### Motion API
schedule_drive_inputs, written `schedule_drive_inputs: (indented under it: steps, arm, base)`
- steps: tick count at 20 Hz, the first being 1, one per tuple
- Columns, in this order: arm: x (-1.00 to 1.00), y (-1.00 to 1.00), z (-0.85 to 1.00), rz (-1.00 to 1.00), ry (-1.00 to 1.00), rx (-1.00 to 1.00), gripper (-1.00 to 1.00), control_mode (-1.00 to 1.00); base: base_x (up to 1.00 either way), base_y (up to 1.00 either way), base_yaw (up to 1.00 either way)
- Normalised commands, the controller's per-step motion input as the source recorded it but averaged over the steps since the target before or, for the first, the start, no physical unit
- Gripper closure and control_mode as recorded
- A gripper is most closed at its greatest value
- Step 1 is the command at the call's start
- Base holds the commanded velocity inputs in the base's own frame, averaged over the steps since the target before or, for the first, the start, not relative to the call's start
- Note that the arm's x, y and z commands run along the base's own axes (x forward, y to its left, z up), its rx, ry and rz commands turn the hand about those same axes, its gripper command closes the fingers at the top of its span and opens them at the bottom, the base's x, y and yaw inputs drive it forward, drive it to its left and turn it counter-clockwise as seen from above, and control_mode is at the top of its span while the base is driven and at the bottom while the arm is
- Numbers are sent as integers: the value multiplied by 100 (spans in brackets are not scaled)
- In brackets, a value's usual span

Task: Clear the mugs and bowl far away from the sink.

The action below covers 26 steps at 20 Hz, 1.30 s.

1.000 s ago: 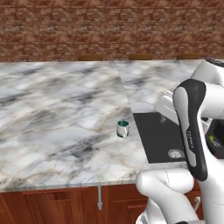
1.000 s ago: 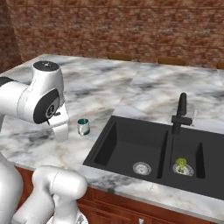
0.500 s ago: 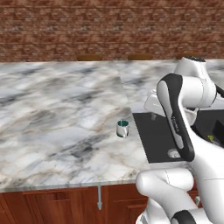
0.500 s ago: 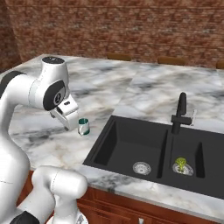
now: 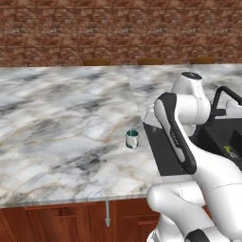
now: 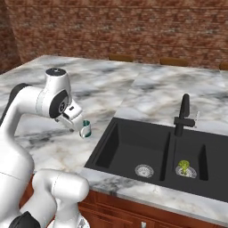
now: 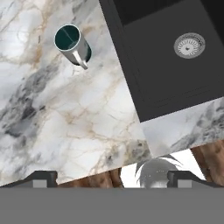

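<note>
One teal mug (image 5: 132,139) with a pale handle stands upright on the marble counter, just left of the black sink (image 6: 156,147). In the hand view the mug (image 7: 72,43) sits at the upper left and the sink's left basin (image 7: 166,65) at the upper right. My gripper (image 7: 113,179) hangs open above the counter's front edge, well short of the mug, with nothing between its fingers. From the right base view the hand (image 6: 75,124) partly overlaps the mug (image 6: 86,129). The bowl is out of view.
A black angular faucet (image 6: 182,116) stands behind the two basins. A small green thing (image 6: 183,167) lies by the right drain. The marble counter (image 5: 56,118) stretches wide to the left. A brick wall (image 5: 118,28) runs along the back. Wooden cabinet fronts (image 5: 61,220) lie below.
The arm has come down a little and swung forward over the counter, carrying the open hand closer to the mug. The mug and the cameras have stayed put.
</note>
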Motion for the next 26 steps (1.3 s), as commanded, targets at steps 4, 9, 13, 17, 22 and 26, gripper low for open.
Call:
schedule_drive_inputs:
  steps: [4,9,13,17,22,26]
  arm:
    - [45,27,-6,2,5,-20,-100,-100]
    - [46,20,0,0,4,-22,-100,-100]
    - [40,2,-1,0,8,-11,-100,-100]
    - [29,0,-9,3,15,1,-100,-100]
    - [16,-1,-32,10,5,4,-100,-100]
    - [20,0,-41,8,11,4,-100,-100]
  base:
    - [0,0,0]
    - [0,0,0]
    - [0,0,0]
    - [0,0,0]
    - [0,0,0]
    - [0,0,0]
